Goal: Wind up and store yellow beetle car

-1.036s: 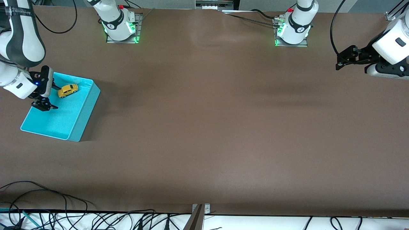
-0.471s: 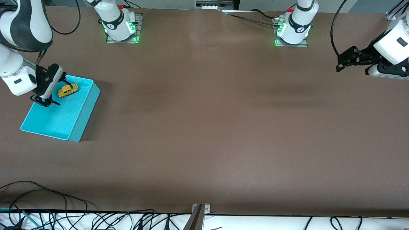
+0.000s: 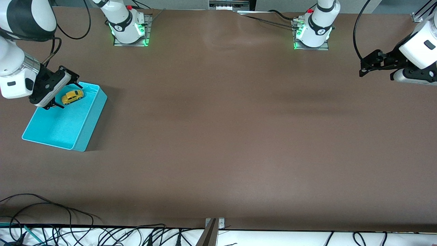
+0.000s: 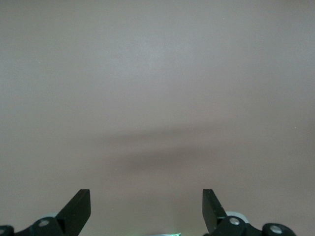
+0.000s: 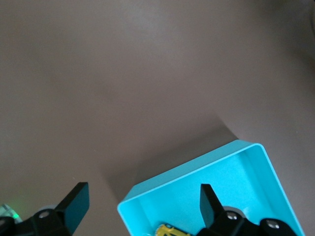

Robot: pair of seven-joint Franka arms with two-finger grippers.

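The yellow beetle car (image 3: pixel 72 97) rests on its wheels inside the turquoise bin (image 3: pixel 58 127), in the bin's corner nearest the robots' bases. My right gripper (image 3: pixel 69 94) hangs open over that corner, above the car and empty. In the right wrist view only a sliver of the car (image 5: pixel 172 230) shows, in the bin (image 5: pixel 206 163) between the open right gripper's (image 5: pixel 142 205) black fingers. My left gripper (image 3: pixel 361 67) waits open over bare table at the left arm's end. The left wrist view shows the left gripper (image 4: pixel 146 206) open over plain brown table.
The bin stands at the right arm's end of the brown table (image 3: pixel 218 130). Both arm bases (image 3: pixel 129 29) (image 3: pixel 312 32) sit along the edge farthest from the front camera. Cables (image 3: pixel 51 218) and a metal bracket (image 3: pixel 214 225) line the nearest edge.
My right gripper has lifted out of the bin and swung toward the robots' bases, still open. The car stays where it lay. The left arm has hardly moved.
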